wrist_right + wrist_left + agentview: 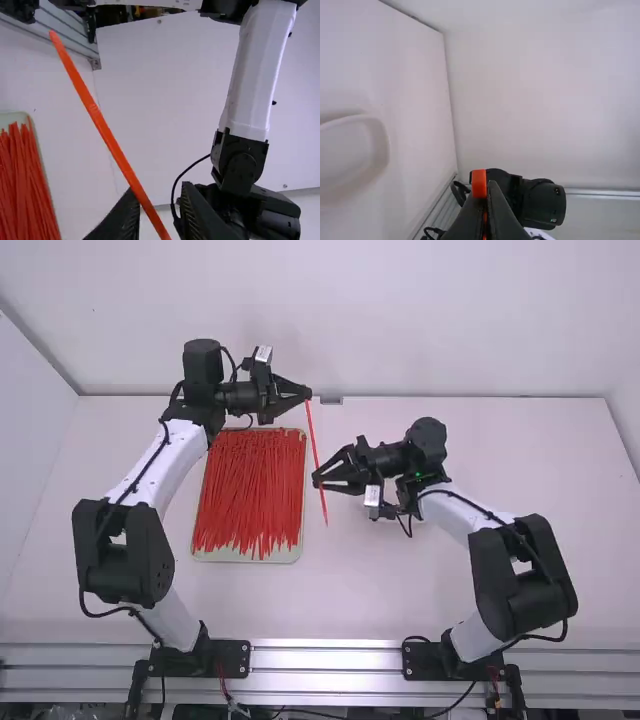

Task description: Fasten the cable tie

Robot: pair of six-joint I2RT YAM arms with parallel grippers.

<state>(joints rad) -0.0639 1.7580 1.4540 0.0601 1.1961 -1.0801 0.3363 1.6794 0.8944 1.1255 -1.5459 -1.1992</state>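
Tray of spare ties (245, 558): lies on the white table (520, 460) beside the left arm, loaded with a pile of red cable ties (250, 490). These play no part in the step in hand.
Left gripper (303, 395): held above the far edge of the tray, fingers pressed together on one end of a single red cable tie (314, 450). In the left wrist view the pinched end (478, 182) is a short, blocky piece, probably the head.
Cable tie: clear of the pile, it runs straight from the left gripper toward the camera in the high view and passes between the right gripper's fingers.
Right gripper (318, 478): sits at the tie's lower half with its fingers spread. The strap (100, 125) crosses the gap between them, and no grip on it is evident.
Done: one tie is singled out and held aloft by one end.
Left: everything that makes a fastening. The strap shows no bend or loop, so the free tail has yet to be gripped, curled round, threaded through the head and pulled tight.
Stage: early — roughly the set-up for the threading.
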